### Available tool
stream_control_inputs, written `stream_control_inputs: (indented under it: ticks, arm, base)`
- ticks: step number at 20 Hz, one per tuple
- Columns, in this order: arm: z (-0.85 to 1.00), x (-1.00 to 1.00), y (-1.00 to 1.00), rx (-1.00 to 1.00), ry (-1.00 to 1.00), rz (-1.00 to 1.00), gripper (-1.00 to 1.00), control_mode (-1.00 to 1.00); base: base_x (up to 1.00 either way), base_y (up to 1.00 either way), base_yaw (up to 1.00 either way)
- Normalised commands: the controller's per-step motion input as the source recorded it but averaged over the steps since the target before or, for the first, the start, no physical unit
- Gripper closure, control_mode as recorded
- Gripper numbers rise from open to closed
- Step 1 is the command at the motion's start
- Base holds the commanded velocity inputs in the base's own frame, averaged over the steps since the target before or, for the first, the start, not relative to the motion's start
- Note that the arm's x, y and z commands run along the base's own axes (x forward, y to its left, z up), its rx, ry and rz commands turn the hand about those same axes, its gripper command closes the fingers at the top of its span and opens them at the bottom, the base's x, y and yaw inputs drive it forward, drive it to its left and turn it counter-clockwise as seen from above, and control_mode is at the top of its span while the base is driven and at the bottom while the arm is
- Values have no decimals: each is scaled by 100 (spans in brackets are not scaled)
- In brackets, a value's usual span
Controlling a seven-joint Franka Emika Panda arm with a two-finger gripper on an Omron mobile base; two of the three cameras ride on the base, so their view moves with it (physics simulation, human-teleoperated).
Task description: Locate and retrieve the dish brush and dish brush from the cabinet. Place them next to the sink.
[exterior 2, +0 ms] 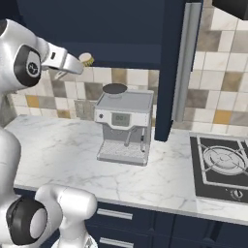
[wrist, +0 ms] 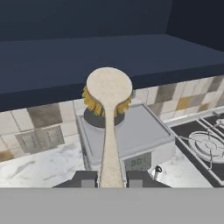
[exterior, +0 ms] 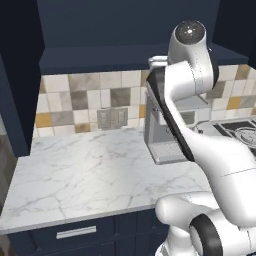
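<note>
The biggest thing is the cabinet (exterior: 125, 30), dark blue, up on the wall. Its open shelf (wrist: 87, 57) looks deep and dark inside.

Under it lies the white marble counter (exterior: 85, 170). It runs from the left side all the way to the black stovetop (exterior 2: 220, 169) on the right. Behind the counter is a wall of small tiles (exterior: 75, 100) in white, grey and tan. Below the counter's near edge are blue drawers with a silver handle (exterior: 76, 232).

The robot's white arm (exterior: 200, 150) rises in front of the counter and bends up toward the cabinet.

A grey coffee machine (exterior 2: 123, 126) stands on the counter, near the back wall and left of the stovetop.

The gripper (wrist: 111, 178) is high up, over the coffee machine and just in front of the shelf. Its two dark tips are close together, and they pinch the pale handle of a dish brush (wrist: 109, 113). The brush sticks out away from the hand, toward the shelf. Its round pale head has yellow bristles underneath. In the right base view the brush head peeks out past the hand, right at the bottom edge of the cabinet.
</note>
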Motion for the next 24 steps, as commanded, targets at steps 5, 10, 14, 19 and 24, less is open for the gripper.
stream_control_inputs:
  ticks: [5, 10, 14, 19, 24]
  arm:
    - [-11, -100, 5, 3, 2, -2, 100, -100]
    - [-43, -100, 0, -4, 0, -3, 100, -100]
    - [-82, -65, 0, -7, 10, 0, 100, -100]
    - [-75, -17, -6, -3, 6, 2, 100, -100]
    - [-27, 10, -26, 0, 2, 0, 100, -100]
  base:
    - [0, 0, 0]
    - [0, 0, 0]
    - [0, 0, 0]
    - [0, 0, 0]
    - [0, 0, 0]
